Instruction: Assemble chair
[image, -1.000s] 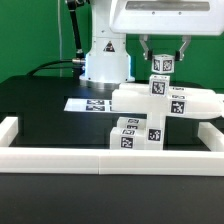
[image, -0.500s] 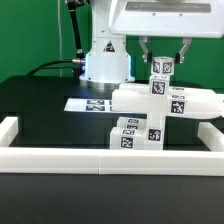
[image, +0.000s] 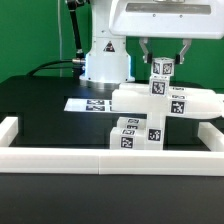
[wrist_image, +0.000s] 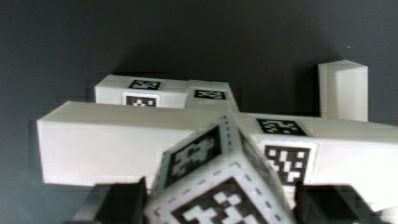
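The chair (image: 165, 103) stands partly joined at the exterior view's right: a wide white piece lies across chunky tagged blocks (image: 128, 131). An upright tagged piece (image: 162, 68) rises from it. My gripper (image: 163, 62) hangs straight over this piece, with a finger against each side of a small tagged block on its top, shut on it. In the wrist view the same small block (wrist_image: 222, 175) fills the space between my dark fingers (wrist_image: 118, 203), and my gripper (wrist_image: 222, 208) sits at the picture's edge. The wide piece (wrist_image: 125, 135) and another tagged block (wrist_image: 164, 92) lie beyond it.
A low white border wall (image: 110, 160) runs along the front and both sides of the black table; part of it shows in the wrist view (wrist_image: 342, 90). The marker board (image: 88, 103) lies flat behind the chair. The arm's white base (image: 105, 62) stands at the back.
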